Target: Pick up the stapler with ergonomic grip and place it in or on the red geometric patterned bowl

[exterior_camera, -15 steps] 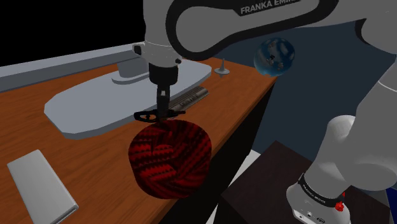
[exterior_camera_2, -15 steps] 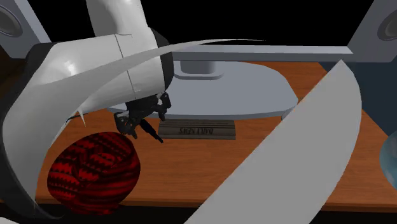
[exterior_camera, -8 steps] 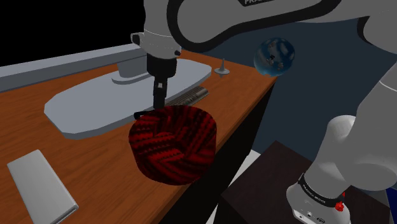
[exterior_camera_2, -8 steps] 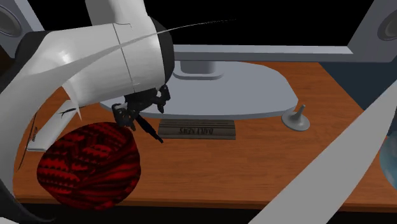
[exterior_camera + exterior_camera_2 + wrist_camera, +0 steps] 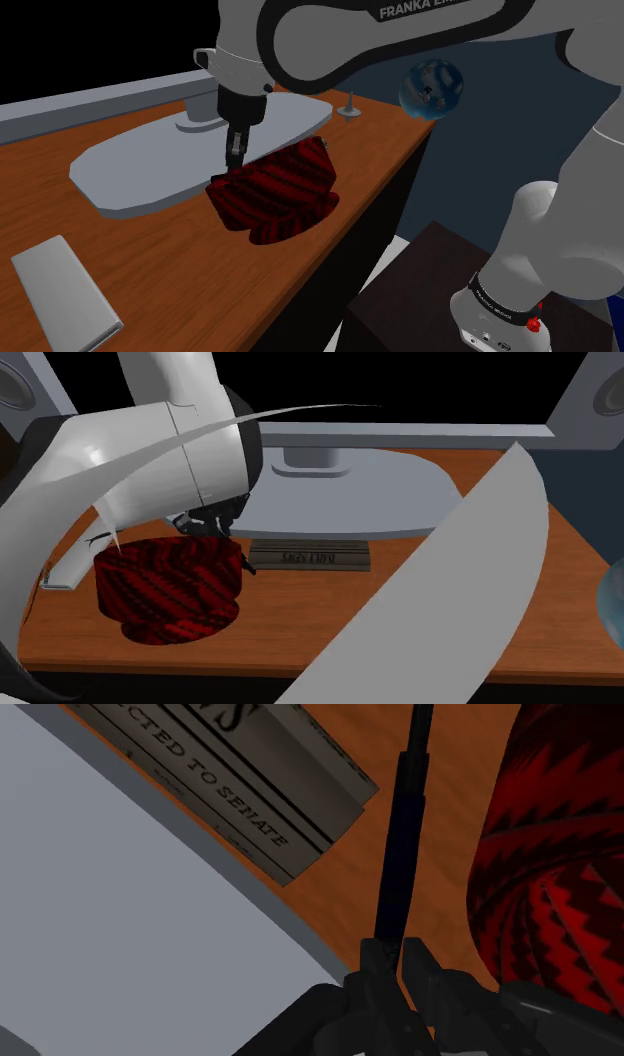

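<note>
My black gripper [image 5: 237, 150] points down over the wooden desk [image 5: 150, 260], its fingers shut on a thin black stapler [image 5: 405, 844] that reaches out from between them. A tip of the stapler [image 5: 222, 182] shows at the red zigzag-patterned bowl's rim. That bowl [image 5: 278, 190] sits tipped right under and beside the gripper, close to the desk's edge on the shoulder view's right. In the second exterior view the bowl [image 5: 170, 587] lies just below the gripper [image 5: 210, 524], partly behind the white arm. In the wrist view the bowl's red wall [image 5: 560, 874] stands close beside the stapler.
A wide grey base [image 5: 150, 165] lies behind the gripper, with a dark lettered book [image 5: 310, 555] along its front edge. A flat grey slab [image 5: 65, 290] lies near the desk's front corner. A small grey peg [image 5: 349, 107] and a globe [image 5: 430, 88] stand by the far corner.
The bowl has shifted away from the desk's front toward the gripper and tipped over. The gripper has moved a little toward the grey base, and its fingers are still closed on the stapler.
</note>
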